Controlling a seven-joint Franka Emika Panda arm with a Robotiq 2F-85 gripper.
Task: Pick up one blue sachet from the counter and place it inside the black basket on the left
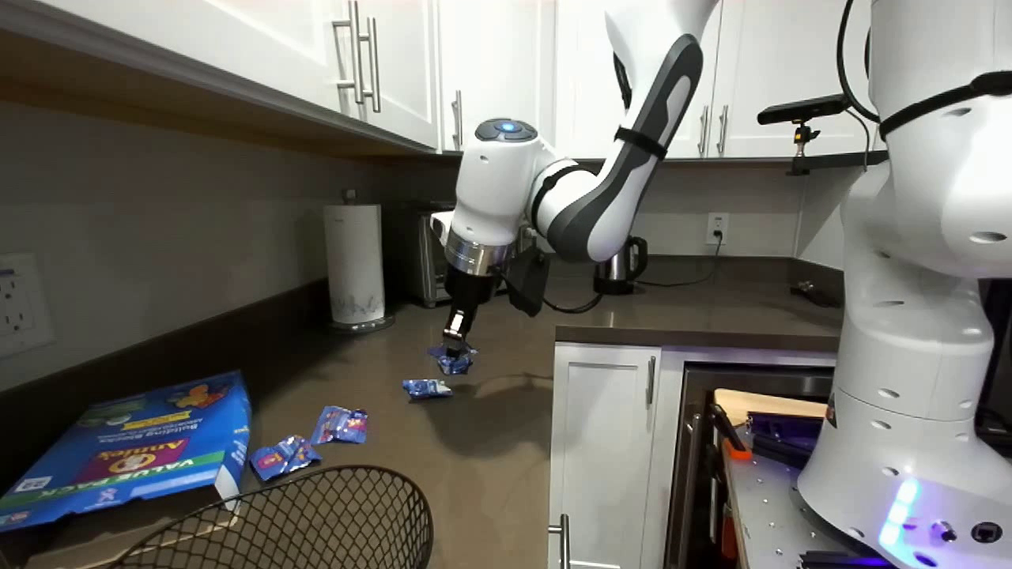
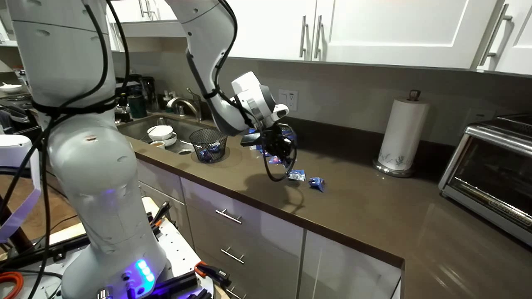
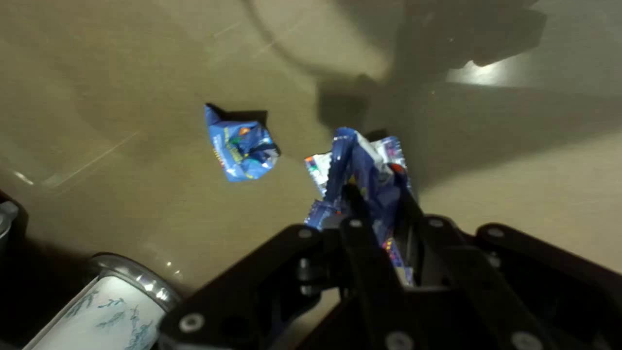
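Pinching a blue packet (image 3: 357, 167) between the fingers (image 3: 362, 245), you've likely got something light, soft, slippery; hold mid-body, sealed end just beyond them.

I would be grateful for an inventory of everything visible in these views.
Loose sachets: at least four, blue, counter
Held sachet: one, blue, above counter
Basket: one, black, counter
Sachets inside: count unclear, blue, basket
Box: one, blue, counter
Towel roll: one, white, counter
Toaster oven: one, silver, counter
Kettle: one, silver and black, counter
Bowls: several, white, sink
Cabinets: several, white, above and below
Arm: one, white, over counter
End effector: one, black, gripping held sachet
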